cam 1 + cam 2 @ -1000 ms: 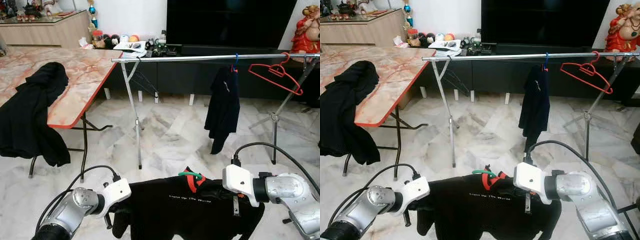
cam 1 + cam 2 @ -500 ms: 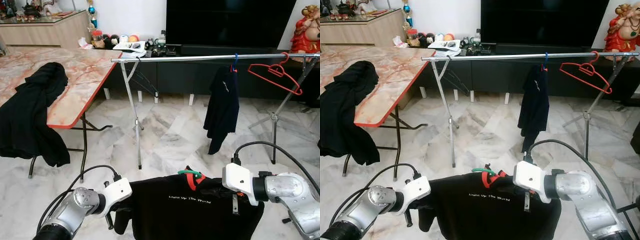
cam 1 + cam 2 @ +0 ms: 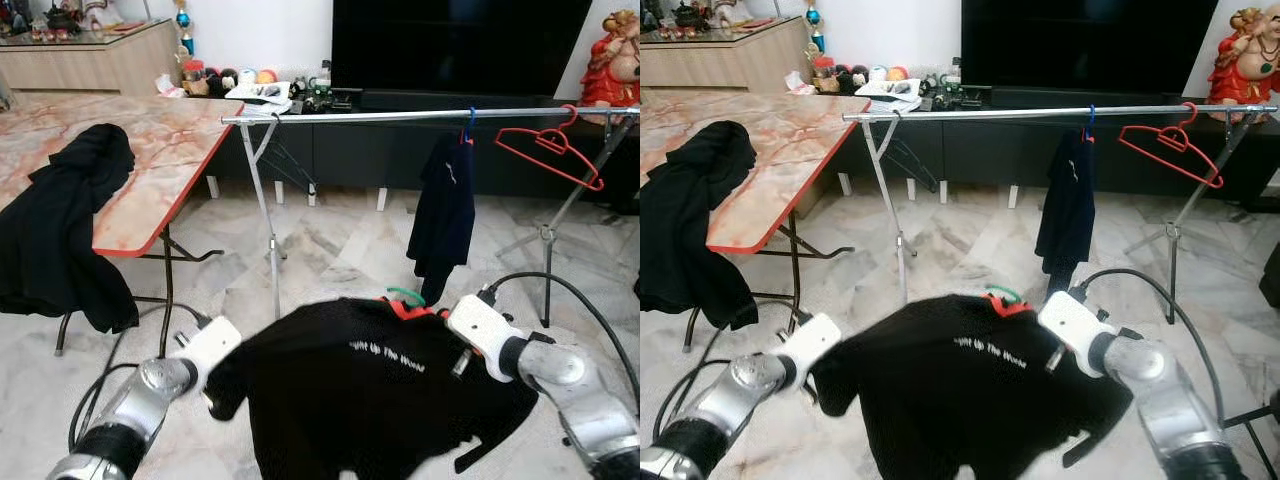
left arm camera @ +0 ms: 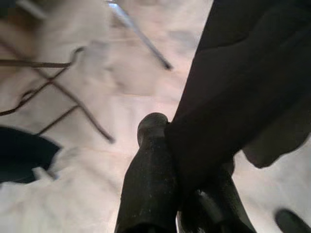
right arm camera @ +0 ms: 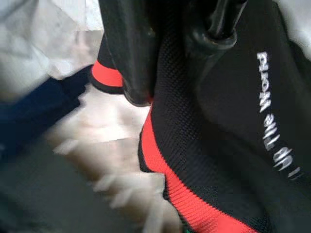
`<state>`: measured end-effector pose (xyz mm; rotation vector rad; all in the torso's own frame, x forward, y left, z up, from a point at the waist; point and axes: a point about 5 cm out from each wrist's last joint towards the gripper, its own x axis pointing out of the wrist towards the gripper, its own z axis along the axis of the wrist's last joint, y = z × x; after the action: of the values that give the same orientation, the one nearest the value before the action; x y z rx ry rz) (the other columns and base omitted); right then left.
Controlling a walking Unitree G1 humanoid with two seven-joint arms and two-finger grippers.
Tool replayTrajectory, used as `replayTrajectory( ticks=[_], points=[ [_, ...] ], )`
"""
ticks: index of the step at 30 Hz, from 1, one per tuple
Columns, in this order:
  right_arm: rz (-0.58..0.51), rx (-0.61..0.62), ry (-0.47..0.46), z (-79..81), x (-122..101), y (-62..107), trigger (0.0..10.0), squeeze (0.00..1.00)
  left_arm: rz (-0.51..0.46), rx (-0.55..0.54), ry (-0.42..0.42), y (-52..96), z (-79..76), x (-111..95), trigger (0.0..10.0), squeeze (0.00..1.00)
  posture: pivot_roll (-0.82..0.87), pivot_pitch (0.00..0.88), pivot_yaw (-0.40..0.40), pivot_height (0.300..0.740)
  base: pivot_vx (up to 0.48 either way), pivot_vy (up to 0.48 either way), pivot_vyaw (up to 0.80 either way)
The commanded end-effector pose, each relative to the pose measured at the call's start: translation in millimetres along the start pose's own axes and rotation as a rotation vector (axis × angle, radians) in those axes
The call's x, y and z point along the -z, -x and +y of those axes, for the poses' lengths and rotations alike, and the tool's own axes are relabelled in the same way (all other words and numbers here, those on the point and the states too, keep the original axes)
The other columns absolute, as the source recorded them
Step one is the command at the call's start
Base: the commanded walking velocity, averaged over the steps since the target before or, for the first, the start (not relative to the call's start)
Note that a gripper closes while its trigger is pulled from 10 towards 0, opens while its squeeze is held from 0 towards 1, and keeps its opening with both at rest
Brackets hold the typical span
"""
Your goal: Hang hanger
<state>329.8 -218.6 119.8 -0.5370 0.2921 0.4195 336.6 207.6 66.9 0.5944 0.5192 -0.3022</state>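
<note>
A black T-shirt (image 3: pixel 370 390) on a green hanger (image 3: pixel 405 296) is held up between the two arms, in front of a metal clothes rail (image 3: pixel 400 116). The shirt is spread almost flat, with its long axis running from the left sleeve to the right shoulder and tilted so the right side sits higher. Its red-trimmed collar and the hanger's hook point up and away, toward the rail. A line of white lettering runs across the chest.

The left gripper (image 4: pixel 187 160) has its jaws closed on the fabric at the left sleeve edge; the wrist view shows black cloth pinched between the two black fingers (image 4: pixel 150 170). The right gripper (image 5: pixel 180 58) has its jaws clamped narrowly on the shirt just beside the collar, the red trim running past the fingertips.

The hanger's hook is well below the rail and not touching it. On the rail hang a dark navy garment (image 3: pixel 445 215) on a blue hook and, farther right, a bare red hanger (image 3: pixel 550 150), tilted. The rail stands on crossed metal legs over a marble floor (image 3: pixel 330 260).

To the left stands a folding worktop (image 3: pixel 150 150) with a marbled top and red edge; another black garment (image 3: pixel 60 230) is draped over its near edge. Behind the rail are a dark low cabinet and a large black screen (image 3: pixel 450 45).
</note>
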Motion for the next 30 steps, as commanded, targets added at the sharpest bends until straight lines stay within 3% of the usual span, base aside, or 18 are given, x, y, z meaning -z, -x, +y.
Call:
replayTrajectory(
  ticks=[1,3,4,5,7,11,13,14,17,18,20,22,23,26,27,28,29,30],
  points=[
    [-0.036,0.276,-0.088,-43.7,-3,13.8,10.0,0.00,0.172,-0.061,0.049,6.5,9.1,38,0.0,0.00,-0.04,0.000,0.006,0.740,0.000,0.000,0.00],
    [-0.100,0.320,-0.140,-46.0,-11,13.5,10.0,0.00,0.188,-0.028,0.044,5.7,3.5,39,0.0,0.00,-0.04,0.000,0.007,0.740,0.000,0.000,0.00],
    [-0.171,0.404,-0.229,-52.0,-20,14.7,10.0,0.00,0.193,-0.024,0.041,4.5,-0.8,38,0.0,0.00,-0.04,0.000,0.008,0.740,0.000,0.000,0.00],
    [-0.171,0.404,-0.229,-52.0,-20,14.7,10.0,0.00,0.193,-0.024,0.041,4.5,-0.8,38,0.0,0.00,-0.04,0.000,0.008,0.740,0.000,0.000,0.00],
    [-0.216,0.546,-0.438,-62.2,-21,17.0,10.0,0.00,0.201,-0.113,0.079,2.3,1.1,37,0.0,0.00,-0.04,0.000,0.007,0.740,0.000,0.000,0.00],
    [-0.198,0.657,-0.547,-68.9,-13,20.0,10.0,0.00,0.180,-0.071,0.075,0.2,-4.9,32,0.0,0.00,-0.04,0.000,0.004,0.740,0.000,0.000,0.00],
    [-0.187,0.723,-0.654,-69.2,-5,19.1,10.0,0.00,0.121,0.184,-0.008,-1.2,-36.1,19,0.0,0.00,-0.03,0.000,0.001,0.740,0.000,0.000,0.00],
    [-0.187,0.723,-0.654,-69.2,-5,19.1,10.0,0.00,0.121,0.184,-0.008,-1.2,-36.1,19,0.0,0.00,-0.03,0.000,0.001,0.740,0.000,0.000,0.00],
    [-0.238,0.752,-0.754,-67.4,-6,17.3,10.0,0.00,0.033,0.411,-0.063,4.6,-71.0,-2,0.0,0.00,-0.03,0.000,0.001,0.740,0.000,0.000,0.00],
    [-0.238,0.752,-0.754,-67.4,-6,17.3,10.0,0.00,0.033,0.411,-0.063,4.6,-71.0,-2,0.0,0.00,-0.03,0.000,0.001,0.740,0.000,0.000,0.00],
    [-0.248,0.730,-0.800,-63.8,-9,14.1,10.0,0.00,-0.011,0.494,-0.093,8.1,-85.9,-12,0.0,0.00,-0.04,0.000,0.002,0.740,0.000,0.000,0.00],
    [-0.234,0.696,-0.785,-59.8,-10,10.6,10.0,0.00,-0.053,0.544,-0.122,10.7,-95.1,-18,0.0,0.00,-0.04,0.000,0.003,0.740,0.000,0.000,0.00],
    [-0.210,0.627,-0.717,-52.1,-13,4.5,10.0,0.00,-0.126,0.574,-0.101,12.0,-106.2,-31,0.0,0.00,-0.04,0.000,0.001,0.740,0.000,0.000,0.00],
    [-0.202,0.574,-0.681,-47.1,-15,0.8,10.0,0.00,-0.172,0.555,-0.088,11.5,-106.6,-41,0.0,0.00,-0.04,0.000,0.001,0.740,0.000,0.000,0.00],
    [-0.178,0.481,-0.643,-39.7,-15,-3.4,10.0,0.00,-0.181,0.478,-0.065,7.3,-97.7,-44,0.0,0.00,-0.04,0.000,0.001,0.740,0.000,0.000,0.00],
    [-0.120,0.300,-0.551,-23.0,-14,-9.5,10.0,0.00,-0.197,0.339,-0.064,3.5,-79.6,-50,0.0,0.00,-0.04,0.000,0.000,0.740,0.000,0.000,0.00],
    [-0.120,0.300,-0.551,-23.0,-14,-9.5,10.0,0.00,-0.197,0.339,-0.064,3.5,-79.6,-50,0.0,0.00,-0.04,0.000,0.000,0.740,0.000,0.000,0.00],
    [-0.090,0.189,-0.449,-11.3,-12,-10.6,10.0,0.00,-0.200,0.260,-0.042,1.9,-67.3,-52,0.0,0.00,-0.04,0.000,0.000,0.740,0.000,0.000,0.00]
  ],
)
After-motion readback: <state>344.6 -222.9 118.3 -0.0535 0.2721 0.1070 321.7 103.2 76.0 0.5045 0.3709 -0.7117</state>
